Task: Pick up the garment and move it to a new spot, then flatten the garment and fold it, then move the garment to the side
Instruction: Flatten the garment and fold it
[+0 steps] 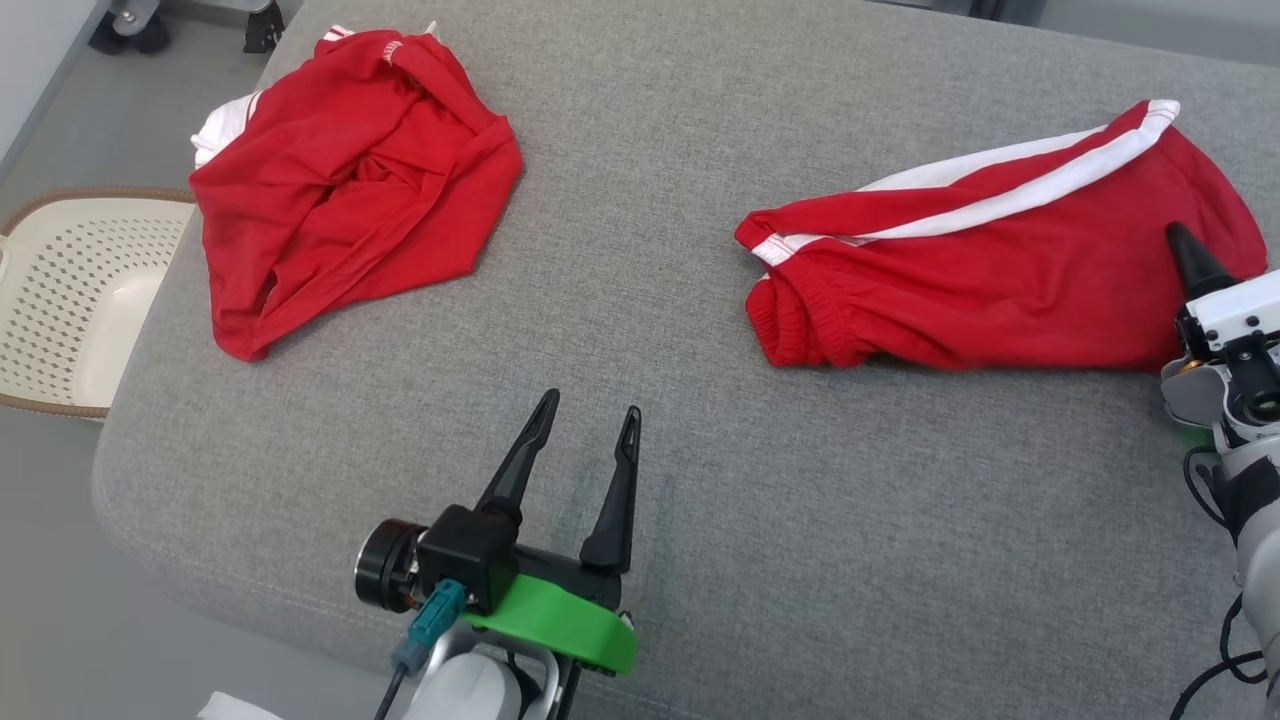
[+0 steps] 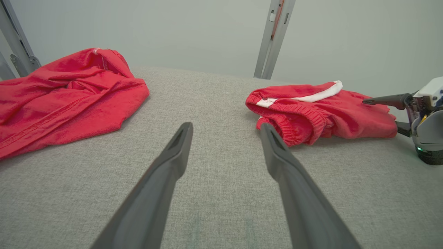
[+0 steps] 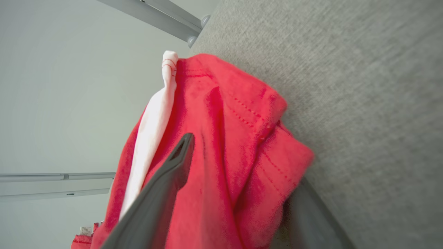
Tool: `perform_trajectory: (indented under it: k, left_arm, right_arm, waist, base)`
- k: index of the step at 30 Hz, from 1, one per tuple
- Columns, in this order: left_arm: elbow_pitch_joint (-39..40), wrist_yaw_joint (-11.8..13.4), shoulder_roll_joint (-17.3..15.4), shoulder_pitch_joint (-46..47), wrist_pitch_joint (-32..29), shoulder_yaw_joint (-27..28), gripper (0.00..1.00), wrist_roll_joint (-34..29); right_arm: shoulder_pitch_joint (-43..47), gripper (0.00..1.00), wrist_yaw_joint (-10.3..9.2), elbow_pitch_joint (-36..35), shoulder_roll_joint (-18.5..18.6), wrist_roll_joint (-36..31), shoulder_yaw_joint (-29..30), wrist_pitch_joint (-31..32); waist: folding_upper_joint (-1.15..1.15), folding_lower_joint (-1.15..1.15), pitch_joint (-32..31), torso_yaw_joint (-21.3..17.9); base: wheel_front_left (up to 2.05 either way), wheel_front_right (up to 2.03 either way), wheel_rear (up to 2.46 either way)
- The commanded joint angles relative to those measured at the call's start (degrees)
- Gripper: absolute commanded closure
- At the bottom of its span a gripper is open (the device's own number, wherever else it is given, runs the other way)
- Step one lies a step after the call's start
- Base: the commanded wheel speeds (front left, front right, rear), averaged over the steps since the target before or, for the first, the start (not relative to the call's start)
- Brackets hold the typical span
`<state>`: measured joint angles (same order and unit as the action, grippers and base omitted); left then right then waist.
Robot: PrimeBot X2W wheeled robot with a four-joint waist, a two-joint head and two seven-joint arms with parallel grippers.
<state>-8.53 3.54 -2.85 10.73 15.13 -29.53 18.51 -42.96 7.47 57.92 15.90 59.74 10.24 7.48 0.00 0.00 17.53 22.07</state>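
Right pincer [image 3: 242, 162], released, straddles the right end of the shorts [image 1: 1000, 270], which run leftward; left pincer [image 1: 591, 404], released, stands well apart.

In the right wrist view, one finger [image 3: 311, 214] of the right gripper [image 3: 242, 162] has its tip hidden under a fold of the striped red garment [image 3: 221, 114]. The hem there is blurred, and the bottom edge cuts the cloth off. The head view's right edge cuts that gripper. Beside the grey cushion's [image 1: 700, 300] left edge, the white basket [image 1: 70, 290] is cut off, and the left wrist view cuts off the crumpled red garment [image 2: 52, 93].
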Motion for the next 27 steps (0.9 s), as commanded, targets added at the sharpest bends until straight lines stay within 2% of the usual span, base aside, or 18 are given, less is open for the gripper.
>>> perform_trajectory:
  k: [1, 5, 6, 7, 8, 18, 27]
  left_arm:
    - [0.14, 0.48, -0.10, 0.99, 0.02, -0.01, 0.00, 0.43]
    - [0.13, 0.66, -0.10, 1.36, 0.02, -0.34, 0.00, 0.55]
    - [0.12, 0.67, -0.10, 1.49, 0.02, -0.43, 0.00, 0.64]
    - [0.11, 0.72, -0.10, 1.51, 0.02, -0.48, 0.00, 0.68]
    - [0.11, 0.85, -0.10, 1.54, 0.02, -0.56, 0.00, 0.69]
    - [-0.42, 0.76, -0.10, 1.95, 0.02, -0.38, 0.00, 0.65]
    - [-1.34, 0.35, -0.11, 0.63, 0.02, 0.45, 0.00, 0.16]
  right_arm:
    - [1.41, 0.00, 0.04, 2.64, -3.59, 0.31, -0.91, 0.94]
    - [0.24, 0.00, 0.04, 3.53, -2.96, 0.31, -1.01, 0.12]
    - [-0.04, 0.45, 0.04, 3.71, -2.78, 0.39, -1.05, 0.01]
    - [-0.32, 0.64, 0.04, 3.74, -2.71, 0.48, -1.09, 0.01]
    - [-0.61, 1.00, 0.04, 3.57, -2.63, 0.56, -1.29, -0.02]
    - [0.42, 1.00, 0.02, 1.08, -1.33, 1.04, -3.31, -1.51]
    - [2.89, 1.00, -0.02, -2.76, -0.45, 2.25, -4.24, -7.30]
  waist:
    - [0.00, 0.00, 0.32, 0.23]
    - [0.00, 0.00, 0.67, 0.37]
    - [0.00, 0.00, 0.74, 0.37]
    - [0.00, 0.00, 0.78, 0.36]
    - [0.00, 0.00, 0.82, 0.34]
    - [0.00, 0.00, 0.24, -0.50]
    - [0.00, 0.00, -2.04, -2.14]
  base:
    - [0.00, 0.00, 0.00]
    - [0.00, 0.00, 0.00]
    - [0.00, 0.00, 0.00]
    - [0.00, 0.00, 0.00]
    - [0.00, 0.00, 0.00]
    - [0.00, 0.00, 0.00]
    - [0.00, 0.00, 0.00]
